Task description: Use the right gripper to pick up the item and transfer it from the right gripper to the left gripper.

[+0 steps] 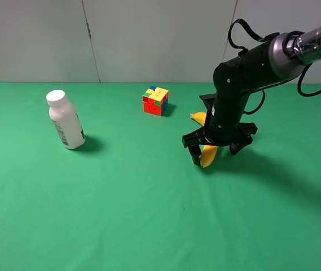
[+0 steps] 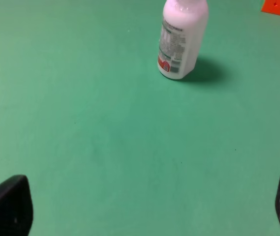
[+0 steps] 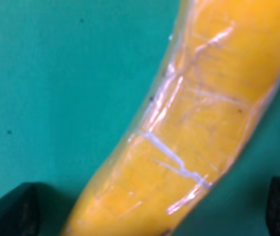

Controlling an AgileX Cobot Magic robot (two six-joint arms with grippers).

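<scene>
The yellow banana (image 1: 207, 154) lies on the green cloth right of centre, partly hidden under my right arm. It fills the right wrist view (image 3: 199, 132), wrapped in clear film. My right gripper (image 1: 216, 151) is lowered over it, jaws open and straddling it, with one fingertip (image 3: 12, 209) on each side and gaps to the fruit. My left gripper (image 2: 144, 211) shows only in the left wrist view. Its jaws are open and empty over bare cloth. The left arm is out of the overhead view.
A white plastic bottle (image 1: 65, 119) stands at the left, also in the left wrist view (image 2: 181, 39). A multicoloured puzzle cube (image 1: 155, 100) sits at the back centre, just left of the banana. The green cloth (image 1: 121, 214) covers the whole table.
</scene>
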